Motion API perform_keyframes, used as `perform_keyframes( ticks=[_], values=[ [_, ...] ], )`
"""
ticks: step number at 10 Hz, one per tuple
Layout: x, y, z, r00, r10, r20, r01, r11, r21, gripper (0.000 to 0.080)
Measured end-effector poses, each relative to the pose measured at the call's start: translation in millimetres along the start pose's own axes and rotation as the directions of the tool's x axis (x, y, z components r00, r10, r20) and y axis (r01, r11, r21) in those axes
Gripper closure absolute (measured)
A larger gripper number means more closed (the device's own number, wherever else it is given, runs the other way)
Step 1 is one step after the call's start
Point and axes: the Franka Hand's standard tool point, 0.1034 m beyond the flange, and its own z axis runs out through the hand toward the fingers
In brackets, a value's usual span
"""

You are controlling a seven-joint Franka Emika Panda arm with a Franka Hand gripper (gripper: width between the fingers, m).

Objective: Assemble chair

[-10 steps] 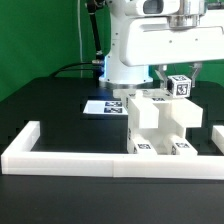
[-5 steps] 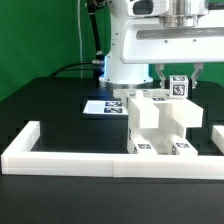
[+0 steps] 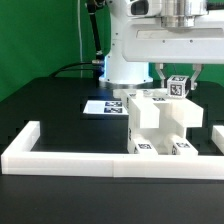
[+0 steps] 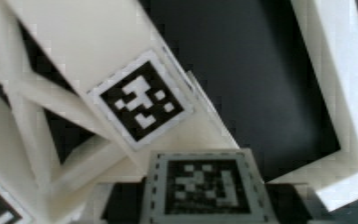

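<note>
Partly built chair [image 3: 160, 125] stood on black surface [image 3: 50, 110], just inside long white border wall [image 3: 70, 160]. Tool [image 3: 180, 76] pinched small tagged chair piece [image 3: 178, 88] at chair's top. X-braced frame [image 4: 149, 100] filled wrist view. Marker board [image 3: 100, 106] lay behind chair, toward exterior view's left.

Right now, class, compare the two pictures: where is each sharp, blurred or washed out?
Exterior view: evenly lit and sharp, though the white chair nearly blends into the white border wall. Wrist view: very close, the large tag soft, the dimmer tag blurrier.
</note>
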Motion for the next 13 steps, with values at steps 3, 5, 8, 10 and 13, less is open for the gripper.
perform_keyframes(
  ticks=[3, 5, 8, 10, 13],
  values=[
    [-1.3, -1.8, 0.2, 0.980, 0.197, 0.005, -0.197, 0.980, 0.006, 0.0515],
    [-1.8, -2.5, 0.3, 0.958, 0.287, 0.007, -0.287, 0.958, 0.006, 0.0515],
    [-2.9, -4.0, 0.4, 0.899, 0.439, 0.010, -0.439, 0.899, 0.007, 0.0515],
    [-4.2, -6.0, 0.5, 0.838, 0.545, 0.017, -0.546, 0.838, 0.010, 0.0515],
    [-4.4, -6.2, 0.5, 0.841, 0.540, 0.017, -0.540, 0.841, 0.010, 0.0515]
  ],
)
